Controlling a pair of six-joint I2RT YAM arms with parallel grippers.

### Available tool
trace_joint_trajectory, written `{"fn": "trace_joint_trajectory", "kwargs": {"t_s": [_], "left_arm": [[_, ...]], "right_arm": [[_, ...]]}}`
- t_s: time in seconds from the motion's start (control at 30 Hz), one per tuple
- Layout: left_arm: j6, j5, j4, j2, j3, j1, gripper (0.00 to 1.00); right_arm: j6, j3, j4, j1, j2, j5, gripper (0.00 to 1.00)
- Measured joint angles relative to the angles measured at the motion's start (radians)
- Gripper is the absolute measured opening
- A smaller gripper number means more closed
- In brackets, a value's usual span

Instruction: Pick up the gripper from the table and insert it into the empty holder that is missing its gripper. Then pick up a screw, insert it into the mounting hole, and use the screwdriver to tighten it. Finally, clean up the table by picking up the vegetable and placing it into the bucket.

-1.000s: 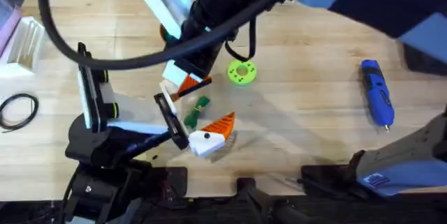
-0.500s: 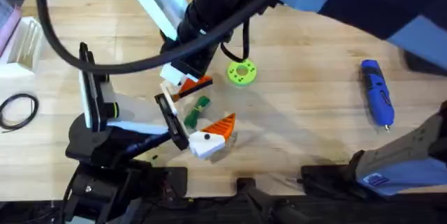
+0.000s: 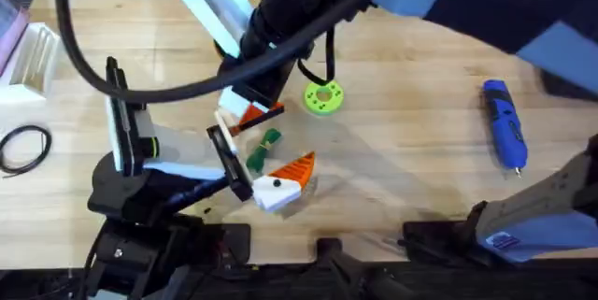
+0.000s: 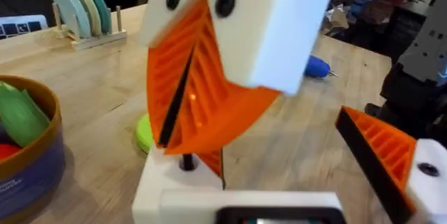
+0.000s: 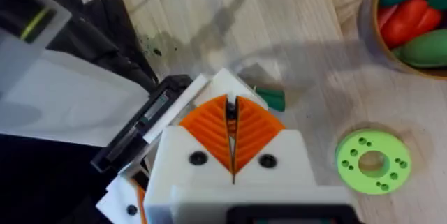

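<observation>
Tabletop (image 3: 420,141): right hand (image 3: 245,116) reaches down beside vegetable (image 3: 263,149).

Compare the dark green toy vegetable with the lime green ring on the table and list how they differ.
Colour: the vegetable is dark green; the ring is lime.
Shape: the vegetable is elongated and knotted; the ring is a flat round disc with a centre hole and small holes around it.
Place: the vegetable lies nearer the arms' bases; the ring lies farther out.
Both are green and rest on the wooden table.
</observation>
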State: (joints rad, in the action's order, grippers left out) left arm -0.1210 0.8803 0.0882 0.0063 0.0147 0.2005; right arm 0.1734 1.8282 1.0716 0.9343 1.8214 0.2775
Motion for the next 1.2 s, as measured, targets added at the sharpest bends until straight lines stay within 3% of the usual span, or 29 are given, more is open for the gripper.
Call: {"fn": "trace_joint_trajectory", "kwargs": {"t_s": [1.2], "left_arm": [[-0.008, -0.002, 0.001, 0.0, 0.0, 0.001, 0.987]], "right_arm": [[0.0, 0.002, -0.016, 0.004, 0.023, 0.0, 0.006]]}}
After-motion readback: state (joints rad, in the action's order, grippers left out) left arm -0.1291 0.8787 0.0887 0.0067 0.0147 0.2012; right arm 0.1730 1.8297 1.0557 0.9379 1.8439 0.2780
